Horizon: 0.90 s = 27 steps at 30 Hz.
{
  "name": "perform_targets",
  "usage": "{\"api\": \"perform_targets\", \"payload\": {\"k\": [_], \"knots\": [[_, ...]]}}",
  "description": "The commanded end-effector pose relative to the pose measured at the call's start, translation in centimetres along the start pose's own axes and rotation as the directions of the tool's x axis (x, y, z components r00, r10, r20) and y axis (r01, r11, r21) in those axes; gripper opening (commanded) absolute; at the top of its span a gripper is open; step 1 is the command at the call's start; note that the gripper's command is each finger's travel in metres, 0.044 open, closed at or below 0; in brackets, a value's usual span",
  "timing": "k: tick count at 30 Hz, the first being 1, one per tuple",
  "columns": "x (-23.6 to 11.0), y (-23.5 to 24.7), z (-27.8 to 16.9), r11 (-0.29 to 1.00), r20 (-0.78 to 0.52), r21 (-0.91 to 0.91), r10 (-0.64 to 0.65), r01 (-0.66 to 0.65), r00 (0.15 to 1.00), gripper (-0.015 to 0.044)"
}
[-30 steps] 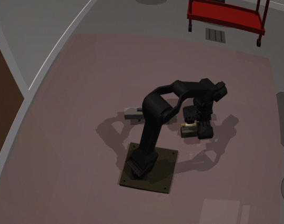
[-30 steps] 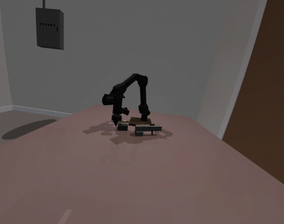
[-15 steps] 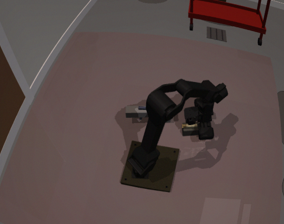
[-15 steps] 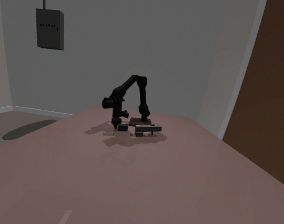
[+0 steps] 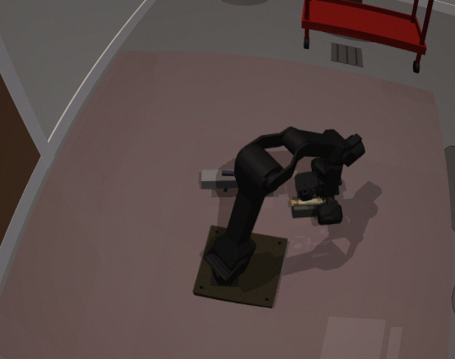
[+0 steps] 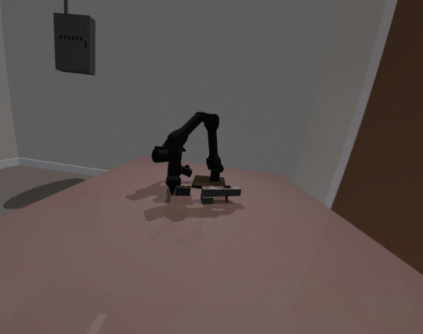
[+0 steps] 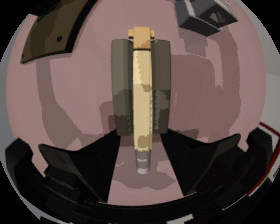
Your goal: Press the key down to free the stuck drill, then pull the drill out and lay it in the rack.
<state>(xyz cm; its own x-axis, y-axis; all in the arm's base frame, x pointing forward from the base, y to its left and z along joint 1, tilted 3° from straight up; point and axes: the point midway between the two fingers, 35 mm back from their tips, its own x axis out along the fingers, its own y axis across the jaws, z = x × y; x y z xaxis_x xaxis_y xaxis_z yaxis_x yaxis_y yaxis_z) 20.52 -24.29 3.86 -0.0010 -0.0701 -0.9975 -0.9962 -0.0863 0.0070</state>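
Observation:
The drill (image 5: pixel 306 202) (image 7: pixel 142 75), a pale yellow rod with an orange collar and a grey tip, lies lengthwise along the groove of the rack (image 5: pixel 304 211) (image 6: pixel 183 191) (image 7: pixel 122 75). Both drill ends reach past the dark grey-green rack. My gripper (image 7: pixel 140 131) (image 6: pixel 171 190) is open at the tip end of the drill, with a finger on each side and gaps between them and the rod. The grey holder block (image 5: pixel 217 179) (image 6: pixel 220 192) (image 7: pixel 206 19) stands apart, partly behind the arm in the top view. The dark blue key (image 5: pixel 227 173) (image 6: pixel 226 186) is on its top.
The arm's brown base plate (image 5: pixel 262 270) (image 6: pixel 200 181) (image 7: pixel 53 40) is on the near side of the rack in the top view. The arm arches over the holder block there. A red cart (image 5: pixel 359 25) stands beyond the pink surface.

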Motion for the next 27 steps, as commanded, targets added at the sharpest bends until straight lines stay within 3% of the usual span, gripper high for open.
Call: {"api": "perform_targets", "payload": {"k": [1,5,27], "knots": [[0.0,0.0,0.0,1.0,0.0,0.0,0.0,0.0,1.0,0.0341],[0.0,0.0,0.0,1.0,0.0,0.0,0.0,0.0,1.0,0.044],[-8.0,0.0,0.0,1.0,0.0,-0.003,-0.002,0.002,1.0,0.044]]}}
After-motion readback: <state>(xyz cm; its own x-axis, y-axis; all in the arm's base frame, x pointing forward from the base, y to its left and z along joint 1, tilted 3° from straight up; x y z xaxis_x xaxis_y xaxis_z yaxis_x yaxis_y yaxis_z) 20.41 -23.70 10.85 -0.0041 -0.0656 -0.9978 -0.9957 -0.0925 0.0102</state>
